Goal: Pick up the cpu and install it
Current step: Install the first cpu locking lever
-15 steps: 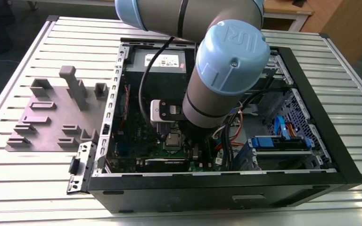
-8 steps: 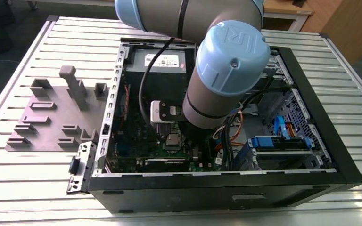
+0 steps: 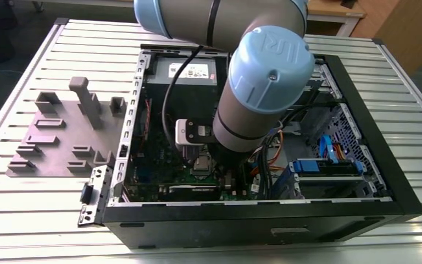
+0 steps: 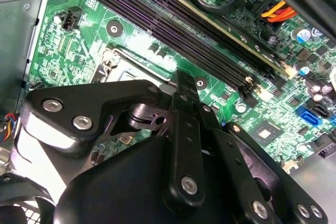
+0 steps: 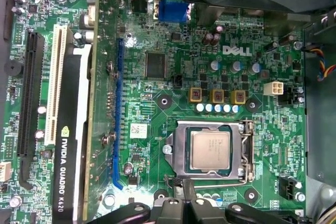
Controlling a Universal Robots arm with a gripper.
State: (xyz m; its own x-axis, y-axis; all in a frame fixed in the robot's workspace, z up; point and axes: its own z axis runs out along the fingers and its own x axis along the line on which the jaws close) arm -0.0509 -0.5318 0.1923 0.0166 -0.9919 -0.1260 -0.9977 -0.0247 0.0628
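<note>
Inside the computer case (image 3: 270, 225), on the motherboard (image 5: 157, 40): cpu (image 5: 210, 150) lies flat in the socket frame (image 5: 177, 153), nothing gripping it. Gripper (image 5: 185, 188) hovers just beside the socket edge, fingers (image 5: 177, 199) together, empty. Placement looks done, I'd say. Any further move needs clearance from the socket lever (image 5: 220, 185).

Black gripper (image 4: 178, 108) linkage across the foreground, hanging close over the green motherboard (image 4: 79, 45). Silver socket frame (image 4: 119, 61) just beyond it, mostly hidden. Dark memory slots (image 4: 173, 22) running diagonally past the frame. Blue connector (image 4: 310, 115) and orange cables (image 4: 278, 11) towards one side, gray case wall (image 4: 16, 30) on the other.
</note>
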